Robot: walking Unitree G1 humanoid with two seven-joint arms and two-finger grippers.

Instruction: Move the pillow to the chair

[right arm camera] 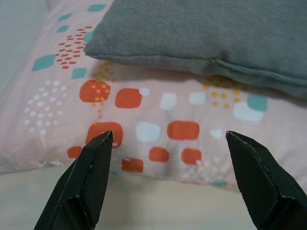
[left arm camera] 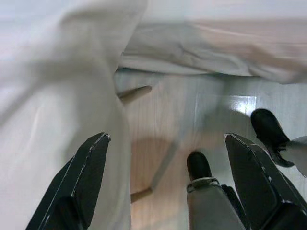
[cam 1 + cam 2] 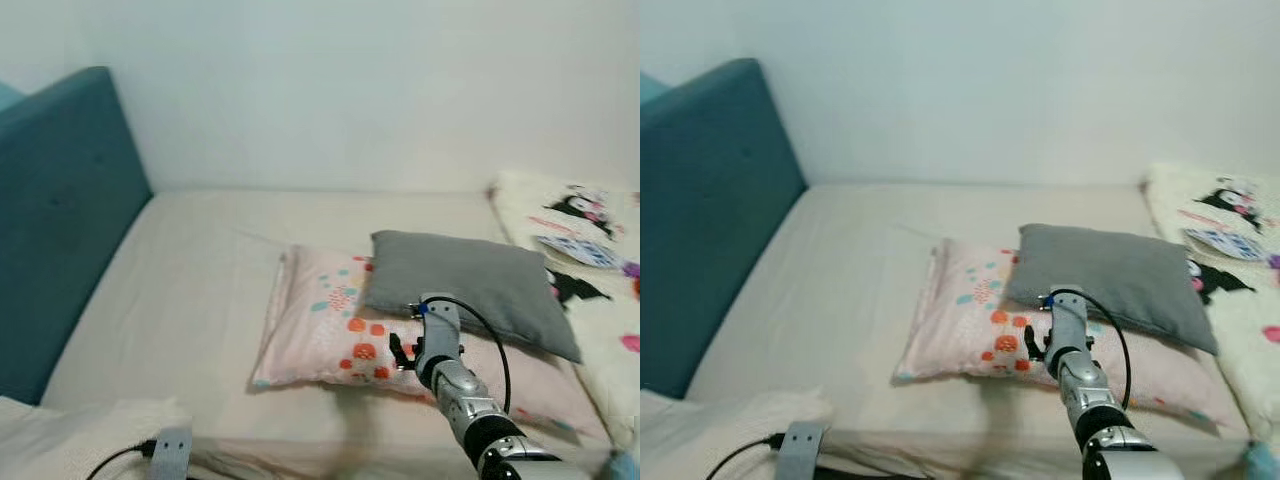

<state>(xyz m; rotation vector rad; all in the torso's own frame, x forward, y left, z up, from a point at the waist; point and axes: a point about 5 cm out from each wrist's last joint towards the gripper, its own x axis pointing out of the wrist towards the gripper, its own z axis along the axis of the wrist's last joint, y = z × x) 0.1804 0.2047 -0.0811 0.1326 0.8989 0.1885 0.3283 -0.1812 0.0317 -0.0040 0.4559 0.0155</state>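
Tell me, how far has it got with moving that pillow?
Nothing moved yet: the grey pillow lies on the patterned pillow on the bed. The right gripper is open, reaching toward both pillows, holding nothing. Left gripper hangs open. Grasping and carrying remain.

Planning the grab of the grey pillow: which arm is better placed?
Right. The right gripper is open over the patterned pillow, facing the grey pillow. The left gripper is open too, but points at the floor.
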